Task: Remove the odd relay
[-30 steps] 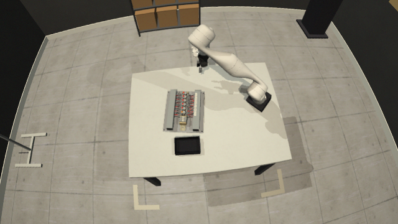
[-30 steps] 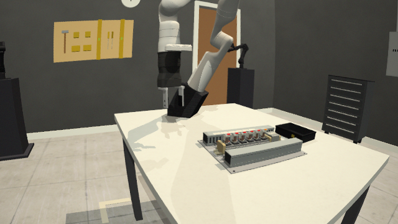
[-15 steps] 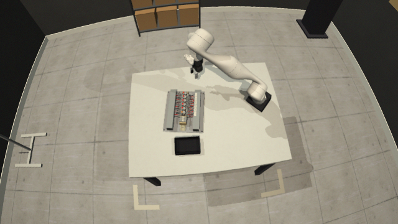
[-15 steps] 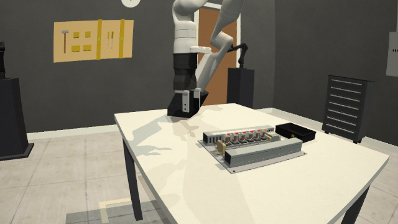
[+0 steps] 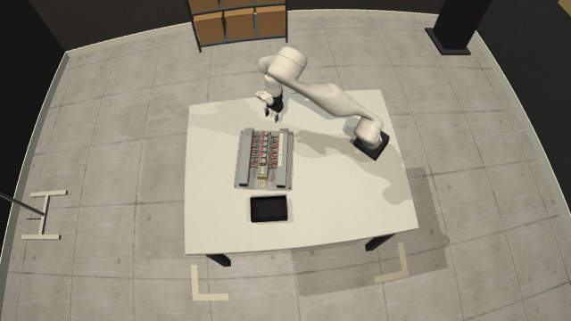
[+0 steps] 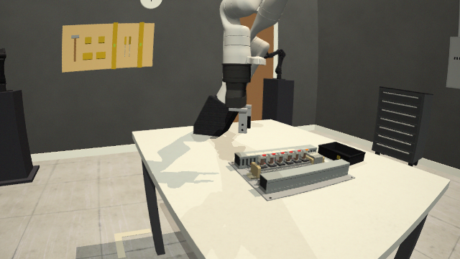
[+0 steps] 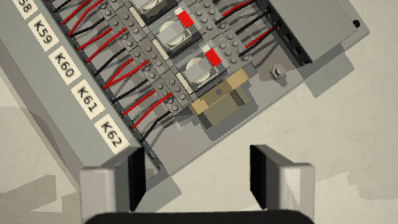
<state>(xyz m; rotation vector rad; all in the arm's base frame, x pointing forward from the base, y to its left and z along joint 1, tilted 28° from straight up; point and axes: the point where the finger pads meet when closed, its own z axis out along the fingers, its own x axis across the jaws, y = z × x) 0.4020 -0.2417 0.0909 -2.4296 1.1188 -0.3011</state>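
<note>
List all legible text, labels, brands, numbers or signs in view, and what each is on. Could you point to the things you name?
"K59", "K60", "K61", "K62": white labels point(image 7: 64, 65) on the panel's grey wire duct point(image 7: 30, 87).
"58": end of a label cut off at the wrist picture's edge, same duct.
Wall sheet point(image 6: 453, 62): dark marks, too small to read.
Wall clock point(image 6: 151, 3): cut off, no numerals readable.
No brand readable.
</note>
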